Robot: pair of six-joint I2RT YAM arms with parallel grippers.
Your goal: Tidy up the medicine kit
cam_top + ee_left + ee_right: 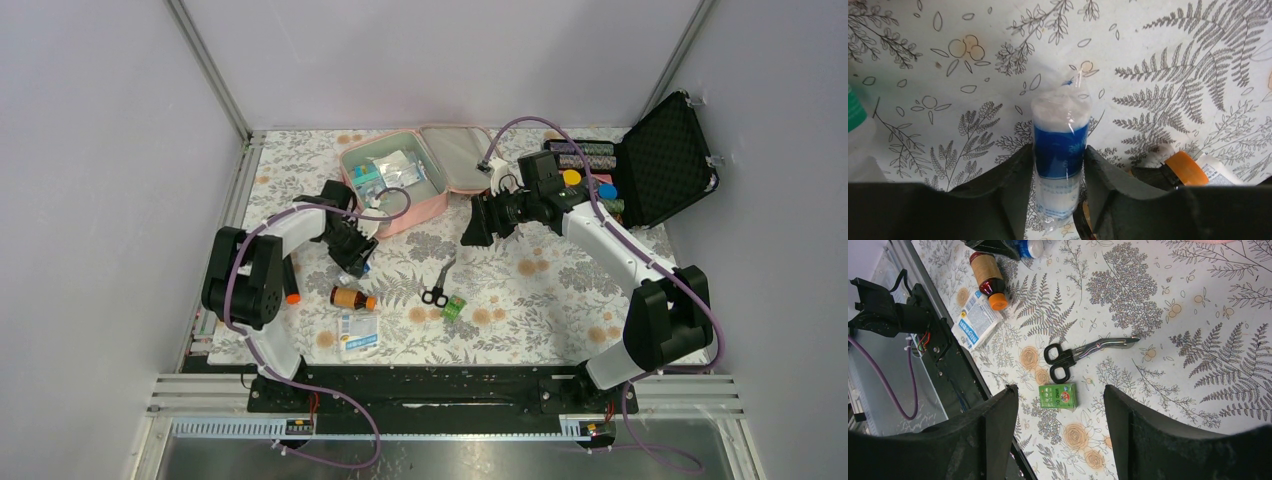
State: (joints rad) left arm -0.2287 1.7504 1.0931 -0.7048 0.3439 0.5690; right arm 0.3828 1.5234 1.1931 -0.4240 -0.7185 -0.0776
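The pink medicine kit lies open at the back with its lid folded to the right and several packets inside. My left gripper is in front of the kit. In the left wrist view it is closing on a blue-and-white plastic-wrapped roll on the floral cloth. My right gripper is open and empty above the cloth. In the right wrist view it hangs over a green box and scissors.
A brown bottle with an orange cap, a blue-and-white packet, scissors and the green box lie on the cloth at the front. A black foam-lined case with colourful chips stands open at the back right. An orange-capped item lies by my left fingers.
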